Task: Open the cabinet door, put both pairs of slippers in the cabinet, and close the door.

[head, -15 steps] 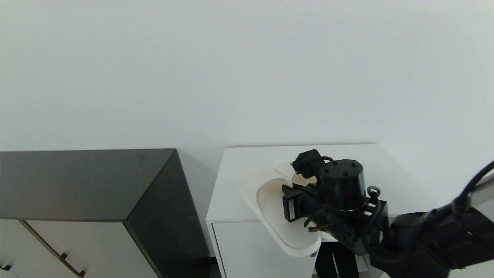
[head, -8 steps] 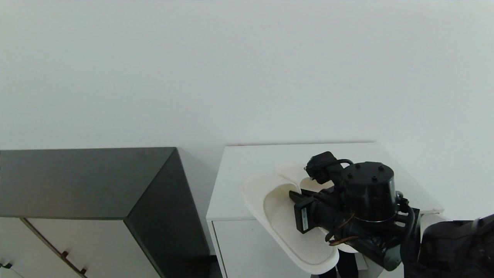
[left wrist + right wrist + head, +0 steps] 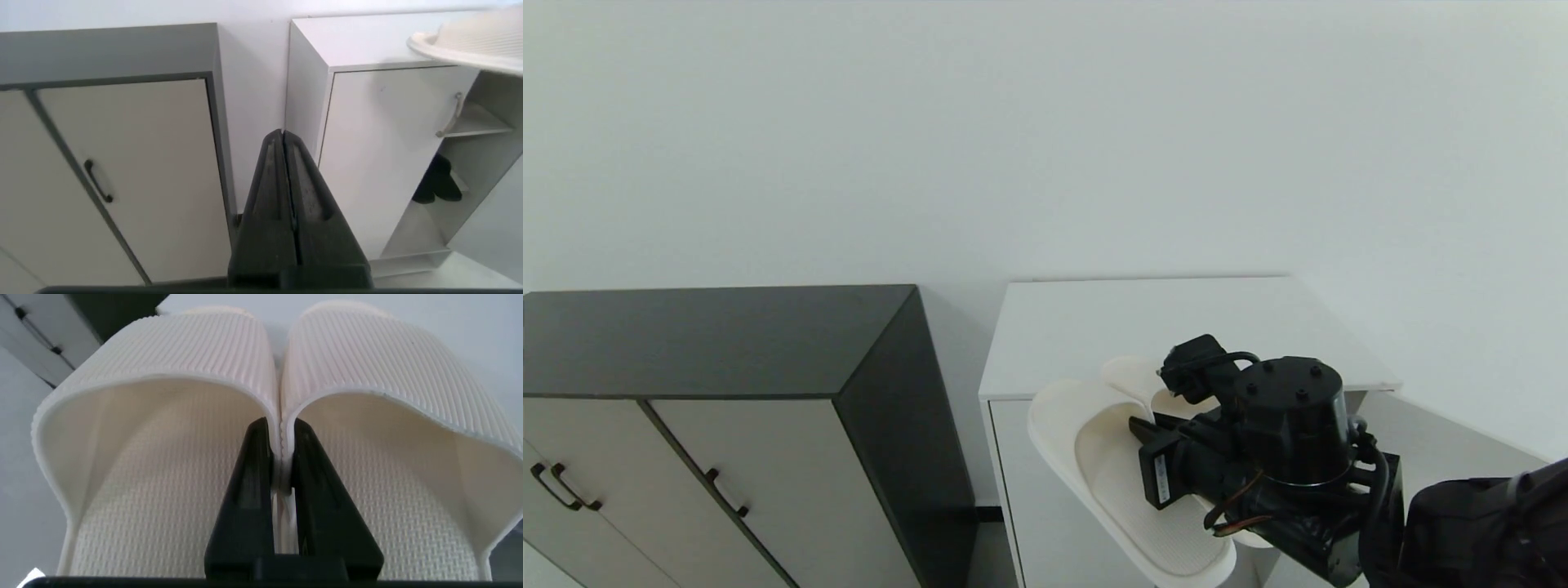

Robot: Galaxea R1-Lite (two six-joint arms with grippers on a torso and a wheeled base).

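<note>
A pair of white ribbed slippers (image 3: 1111,465) hangs in front of the white cabinet (image 3: 1143,318), just below its top edge. My right gripper (image 3: 1143,418) is shut on them. The right wrist view has its fingers (image 3: 255,465) pinching the two inner edges of the slippers (image 3: 188,457) together. In the left wrist view my left gripper (image 3: 283,143) is shut on nothing, low before the gap between the two cabinets. The white cabinet (image 3: 384,155) stands with its right side open, and a dark pair of slippers (image 3: 437,181) sits on a lower shelf inside.
A dark-topped cabinet (image 3: 711,339) with pale handled doors stands left of the white one, a narrow gap between them. The white cabinet's open door (image 3: 1445,441) juts out at the right. A bare wall rises behind both.
The head camera has shifted, so more of both cabinet fronts shows. My right gripper with the white slippers has come off the cabinet top and now hangs before its front.
</note>
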